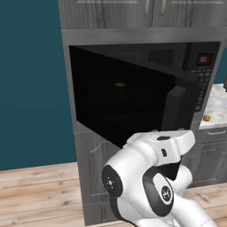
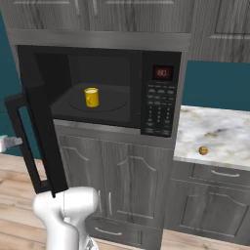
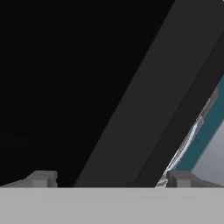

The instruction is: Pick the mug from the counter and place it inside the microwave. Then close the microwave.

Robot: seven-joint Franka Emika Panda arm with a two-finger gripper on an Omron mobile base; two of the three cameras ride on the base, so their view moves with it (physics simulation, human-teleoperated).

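Note:
The yellow mug (image 2: 91,97) stands upright on the round plate inside the black microwave (image 2: 161,107). The microwave door (image 2: 41,122) is swung wide open to the left, and its long black bar handle (image 2: 22,141) faces outward. In the hand view my gripper (image 3: 109,179) is open, its two fingertips (image 3: 41,178) spread wide, close up against the dark door. The handle bar (image 3: 144,109) runs diagonally across between the fingertips, and nothing is held. In the left base view the door (image 1: 124,102) hides most of the microwave's inside.
The marble counter (image 2: 219,132) lies to the right of the microwave, with a small brown round lump (image 2: 203,150) on it. Grey woodgrain cabinets (image 2: 122,180) are below and above. A teal wall and a wooden floor (image 1: 35,190) lie to the left.

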